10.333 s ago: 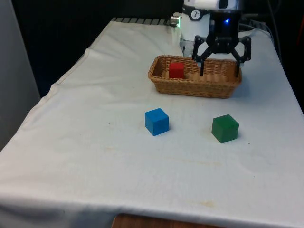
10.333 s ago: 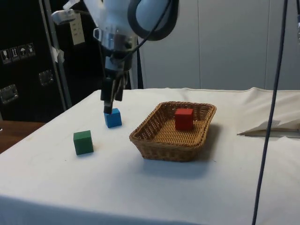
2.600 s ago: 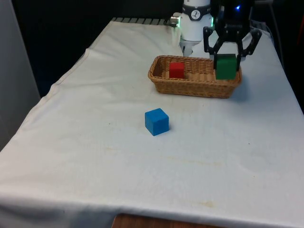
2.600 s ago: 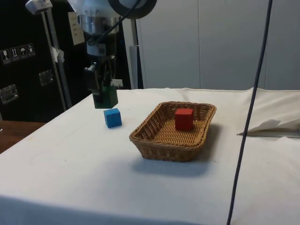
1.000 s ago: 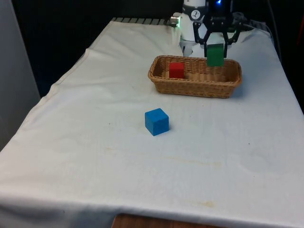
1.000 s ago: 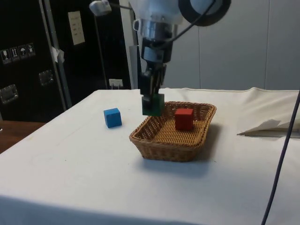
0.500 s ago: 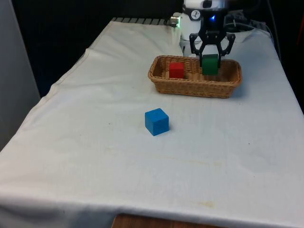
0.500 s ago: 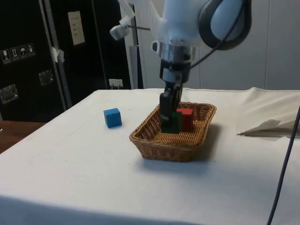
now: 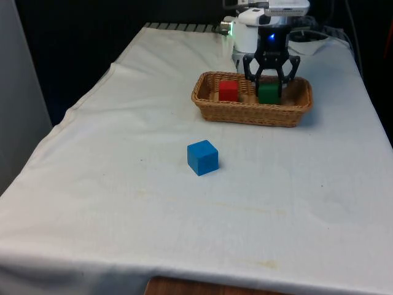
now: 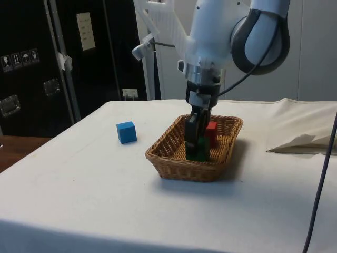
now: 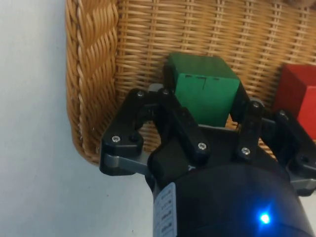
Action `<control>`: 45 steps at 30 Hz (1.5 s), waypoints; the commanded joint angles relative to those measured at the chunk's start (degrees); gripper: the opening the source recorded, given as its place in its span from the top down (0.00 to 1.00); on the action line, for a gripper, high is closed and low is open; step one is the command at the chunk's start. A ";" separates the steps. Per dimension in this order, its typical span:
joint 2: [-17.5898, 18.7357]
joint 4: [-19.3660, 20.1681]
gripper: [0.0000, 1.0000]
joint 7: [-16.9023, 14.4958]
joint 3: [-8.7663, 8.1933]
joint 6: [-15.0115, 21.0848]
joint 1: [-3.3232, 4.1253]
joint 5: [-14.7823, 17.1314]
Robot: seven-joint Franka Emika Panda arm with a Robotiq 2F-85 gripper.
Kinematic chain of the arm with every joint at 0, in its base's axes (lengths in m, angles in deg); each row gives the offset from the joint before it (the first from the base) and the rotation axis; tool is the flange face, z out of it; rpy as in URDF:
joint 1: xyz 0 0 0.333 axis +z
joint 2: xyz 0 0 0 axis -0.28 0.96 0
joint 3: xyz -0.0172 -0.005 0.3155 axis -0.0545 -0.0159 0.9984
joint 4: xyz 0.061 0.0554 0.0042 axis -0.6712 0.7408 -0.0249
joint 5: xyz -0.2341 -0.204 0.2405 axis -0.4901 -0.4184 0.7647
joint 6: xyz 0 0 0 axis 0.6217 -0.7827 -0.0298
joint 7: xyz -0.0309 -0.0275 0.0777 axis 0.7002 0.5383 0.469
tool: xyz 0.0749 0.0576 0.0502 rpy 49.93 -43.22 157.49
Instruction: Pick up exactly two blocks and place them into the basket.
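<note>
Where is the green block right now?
The green block sits inside the basket, between the fingers of the gripper. In the front view it is toward the basket's right, beside the red block.

In the side view the gripper (image 10: 192,138) covers part of the green block (image 10: 199,153), leaving much of its right side and bottom in view, and hides part of the red block (image 10: 211,130). In the front view the basket's near wall (image 9: 258,114) hides both blocks' lower parts. In the wrist view the red block (image 11: 298,101) is cut off by the picture's edge, and the gripper body hides the green block's (image 11: 205,89) near end. Whether the fingers (image 11: 170,111) press the green block or stand just off it cannot be told.
</note>
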 commanded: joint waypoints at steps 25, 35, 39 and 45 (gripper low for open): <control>-1.38 -0.11 0.00 0.17 -0.34 -1.09 -0.17 -0.06; -5.73 -1.72 0.00 0.74 0.17 -6.30 -0.40 -0.69; -7.10 -4.47 0.00 0.23 0.29 -10.54 -0.34 -0.29; -6.65 -8.14 0.00 -0.40 0.11 -14.04 -0.17 0.40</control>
